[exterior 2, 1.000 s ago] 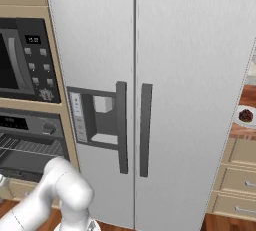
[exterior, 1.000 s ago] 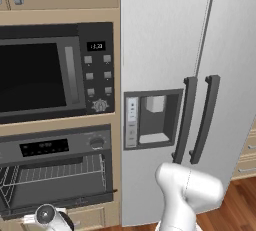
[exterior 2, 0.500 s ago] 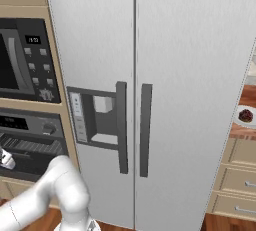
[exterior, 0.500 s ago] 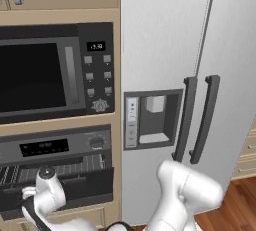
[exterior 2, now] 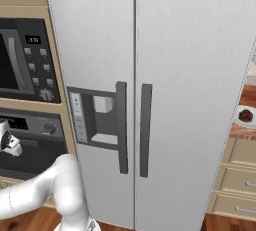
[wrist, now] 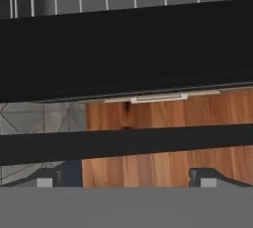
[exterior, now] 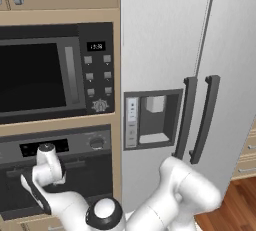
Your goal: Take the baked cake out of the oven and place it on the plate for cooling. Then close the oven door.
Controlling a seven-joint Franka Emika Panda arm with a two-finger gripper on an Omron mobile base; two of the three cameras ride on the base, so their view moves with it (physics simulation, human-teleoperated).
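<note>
Oven door [exterior: 65, 185] black, oven [exterior: 60, 147] display unreadable, microwave [exterior: 55, 72] clock blurred

The oven [exterior: 65, 170] sits directly below the microwave [exterior: 55, 72], both set in the cabinet column left of the fridge [exterior 2: 150, 90]. Over to the fridge's right, the baked cake [exterior 2: 245, 115] rests on the plate [exterior 2: 240, 121] atop the bench [exterior 2: 242, 131], drawers [exterior 2: 240, 185] stacked beneath it.
</note>
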